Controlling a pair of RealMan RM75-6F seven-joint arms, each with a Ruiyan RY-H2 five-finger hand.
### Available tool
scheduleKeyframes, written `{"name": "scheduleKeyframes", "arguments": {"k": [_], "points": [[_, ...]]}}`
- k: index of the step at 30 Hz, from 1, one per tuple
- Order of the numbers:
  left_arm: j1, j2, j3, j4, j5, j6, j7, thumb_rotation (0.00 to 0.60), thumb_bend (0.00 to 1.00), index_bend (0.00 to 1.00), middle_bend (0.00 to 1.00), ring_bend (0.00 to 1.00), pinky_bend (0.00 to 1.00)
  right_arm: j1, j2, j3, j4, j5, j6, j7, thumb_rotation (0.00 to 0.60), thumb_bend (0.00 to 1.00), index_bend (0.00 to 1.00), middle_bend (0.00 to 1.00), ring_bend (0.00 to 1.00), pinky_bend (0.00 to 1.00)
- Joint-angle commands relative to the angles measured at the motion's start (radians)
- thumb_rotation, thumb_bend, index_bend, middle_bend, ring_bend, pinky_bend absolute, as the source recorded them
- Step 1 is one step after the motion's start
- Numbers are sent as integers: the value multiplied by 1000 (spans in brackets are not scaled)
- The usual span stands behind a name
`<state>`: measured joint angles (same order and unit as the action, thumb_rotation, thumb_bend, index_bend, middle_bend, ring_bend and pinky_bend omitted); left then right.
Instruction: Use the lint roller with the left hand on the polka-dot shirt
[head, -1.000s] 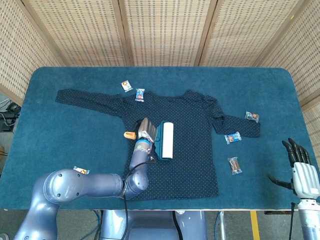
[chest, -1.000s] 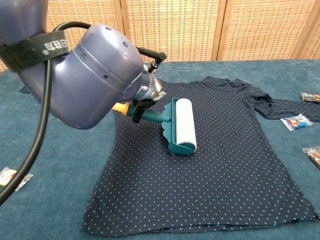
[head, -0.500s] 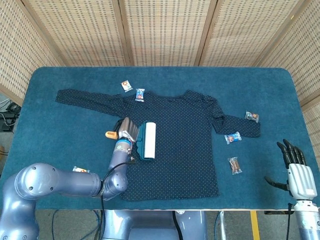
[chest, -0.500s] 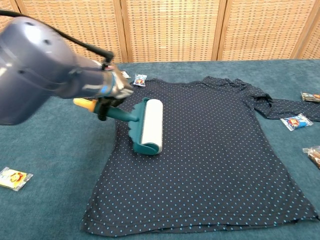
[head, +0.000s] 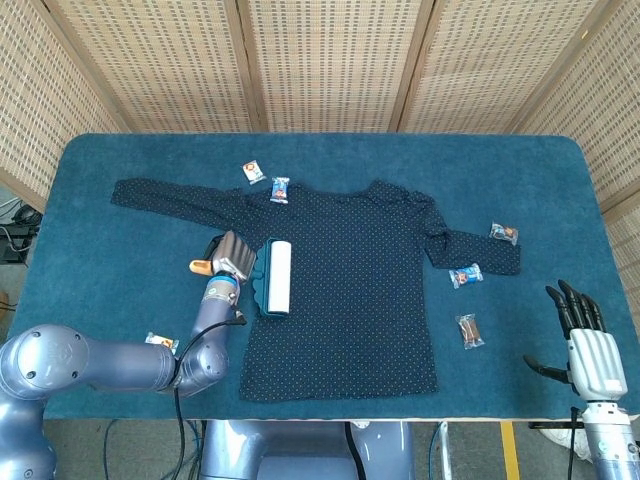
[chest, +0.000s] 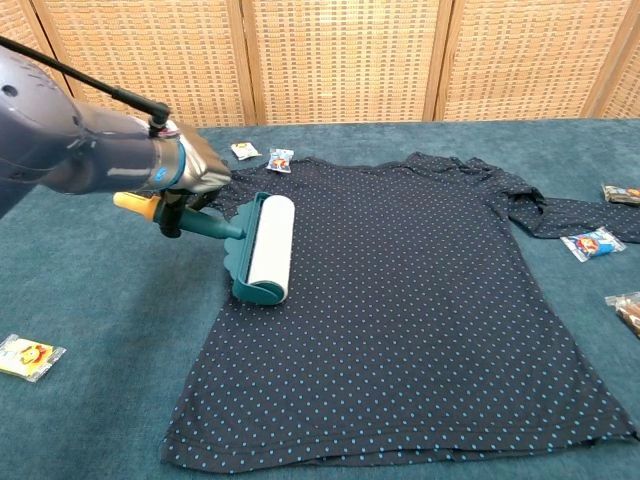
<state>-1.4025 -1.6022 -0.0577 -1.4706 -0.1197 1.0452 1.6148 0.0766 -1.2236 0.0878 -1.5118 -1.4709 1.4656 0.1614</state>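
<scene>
just right of the left hand (head: 232, 262), its lint roller (head: 277, 276)

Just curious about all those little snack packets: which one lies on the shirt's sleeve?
The blue-and-white packet at the back left, lying where the polka-dot shirt's left sleeve meets the shoulder. The packet beside it lies on bare cloth.

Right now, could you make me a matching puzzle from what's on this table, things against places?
Things:
1. lint roller
2. right hand
3. yellow packet
4. left hand

Places:
A. off the shirt, near the table's left front edge
B. open, by the table's right front corner
C. on the shirt's left edge
D. around the roller's handle

Pairs: 1-C, 2-B, 3-A, 4-D
</scene>
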Motion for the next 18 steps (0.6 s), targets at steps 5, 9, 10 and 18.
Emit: {"name": "scheduleKeyframes", "arguments": {"k": [5, 9, 10, 18], "points": [[-49, -65, -40, 50, -32, -2, 34, 600, 897, 905, 900, 784, 725, 1, 4, 3, 6, 10, -9, 19, 600, 35, 0, 0, 0, 0], [-83, -109, -70, 90, -57, -5, 61, 600, 897, 905, 900, 784, 725, 4, 4, 5, 11, 16, -17, 30, 600, 34, 0, 0, 0, 0], [-88, -116, -75, 97, -62, -6, 65, 600, 897, 905, 900, 784, 725, 4, 4, 5, 12, 17, -19, 32, 600, 34, 0, 0, 0, 0], [-159, -217, -147, 200, -119, -14, 123, 600, 897, 905, 900, 784, 725, 6, 8, 10, 22, 30, -30, 57, 600, 35, 0, 0, 0, 0]]}}
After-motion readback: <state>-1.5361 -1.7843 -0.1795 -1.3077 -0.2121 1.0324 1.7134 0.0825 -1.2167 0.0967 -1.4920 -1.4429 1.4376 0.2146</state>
